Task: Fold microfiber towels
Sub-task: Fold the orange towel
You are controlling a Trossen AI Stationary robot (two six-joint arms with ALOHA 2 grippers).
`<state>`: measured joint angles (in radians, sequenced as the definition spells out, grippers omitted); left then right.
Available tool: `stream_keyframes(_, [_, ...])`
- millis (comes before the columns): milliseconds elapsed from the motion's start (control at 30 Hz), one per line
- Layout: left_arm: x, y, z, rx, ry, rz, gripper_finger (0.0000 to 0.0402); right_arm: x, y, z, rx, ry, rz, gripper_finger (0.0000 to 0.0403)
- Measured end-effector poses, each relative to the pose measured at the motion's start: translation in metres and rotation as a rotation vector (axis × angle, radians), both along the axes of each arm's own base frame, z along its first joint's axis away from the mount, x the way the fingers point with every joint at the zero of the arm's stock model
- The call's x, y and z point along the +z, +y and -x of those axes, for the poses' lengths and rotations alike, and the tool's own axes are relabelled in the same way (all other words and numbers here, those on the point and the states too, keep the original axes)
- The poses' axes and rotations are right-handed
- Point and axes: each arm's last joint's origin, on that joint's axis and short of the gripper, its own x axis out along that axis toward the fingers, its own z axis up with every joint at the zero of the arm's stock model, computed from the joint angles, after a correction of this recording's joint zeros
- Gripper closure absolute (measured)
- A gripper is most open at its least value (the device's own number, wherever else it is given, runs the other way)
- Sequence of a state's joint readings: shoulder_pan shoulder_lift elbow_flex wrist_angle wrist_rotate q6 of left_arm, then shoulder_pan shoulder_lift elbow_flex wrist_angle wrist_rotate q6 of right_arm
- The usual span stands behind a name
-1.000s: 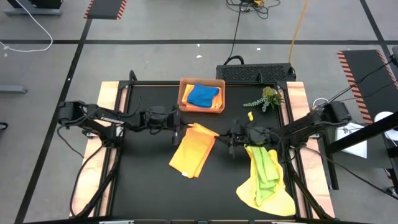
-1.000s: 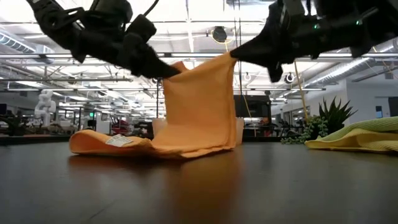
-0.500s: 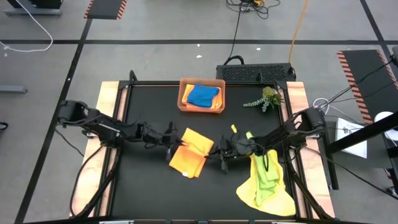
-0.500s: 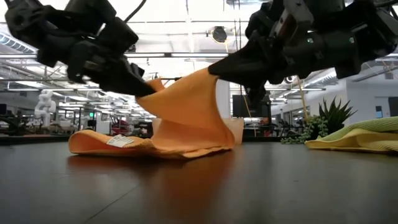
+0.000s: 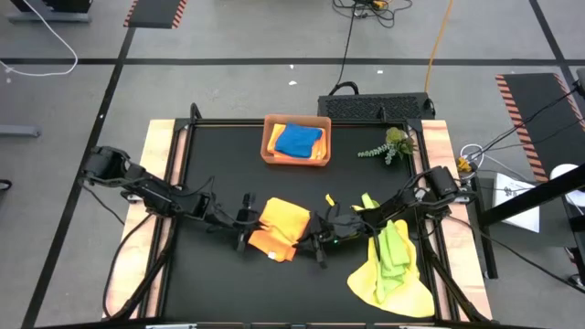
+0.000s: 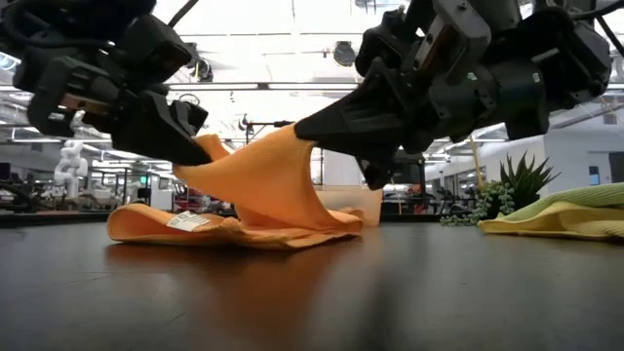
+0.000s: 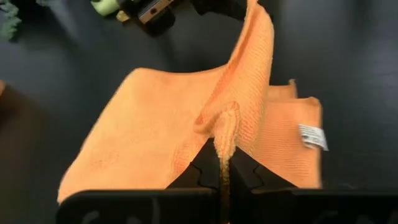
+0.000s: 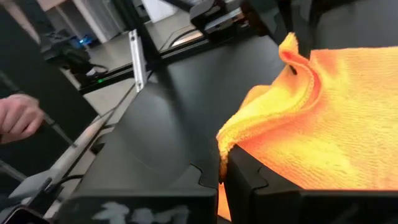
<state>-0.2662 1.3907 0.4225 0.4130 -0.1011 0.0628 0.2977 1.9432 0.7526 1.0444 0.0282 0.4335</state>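
Orange towel (image 5: 279, 227), mid-fold (label outward). Corners pinched by left gripper (image 5: 245, 228) and right gripper (image 5: 315, 245), raised to lay one half over.

both grippers (image 6: 195, 146) (image 6: 302, 127) pinch the orange towel's (image 6: 263, 185) raised edge.

No readable text in any view.
The orange towel (image 7: 186, 124) carries a small white sewn-in tag (image 7: 313, 137), also seen in the low view (image 6: 189, 221), but whatever is printed on it is too small to make out.
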Motion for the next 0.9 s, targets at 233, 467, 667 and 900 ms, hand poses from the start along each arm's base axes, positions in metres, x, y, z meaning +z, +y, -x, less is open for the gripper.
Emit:
stream_keyframes(233, [0.0,-0.01,0.003,-0.022,0.012,0.039,0.0386,-0.003,0.005,-0.003,0.038,0.007,-0.006,0.0403])
stream_keyframes(467, [-0.002,-0.016,0.006,-0.049,0.033,0.033,0.0374,-0.003,0.009,-0.002,0.054,-0.001,0.004,0.038])
stream_keyframes(667, [-0.002,-0.02,0.008,-0.062,0.038,0.041,0.0324,-0.003,0.016,0.001,0.097,0.002,0.007,0.0325])
stream_keyframes(900, [-0.003,-0.029,0.011,-0.107,0.077,0.133,0.0271,-0.003,0.02,0.002,0.12,0.0,0.016,0.028])
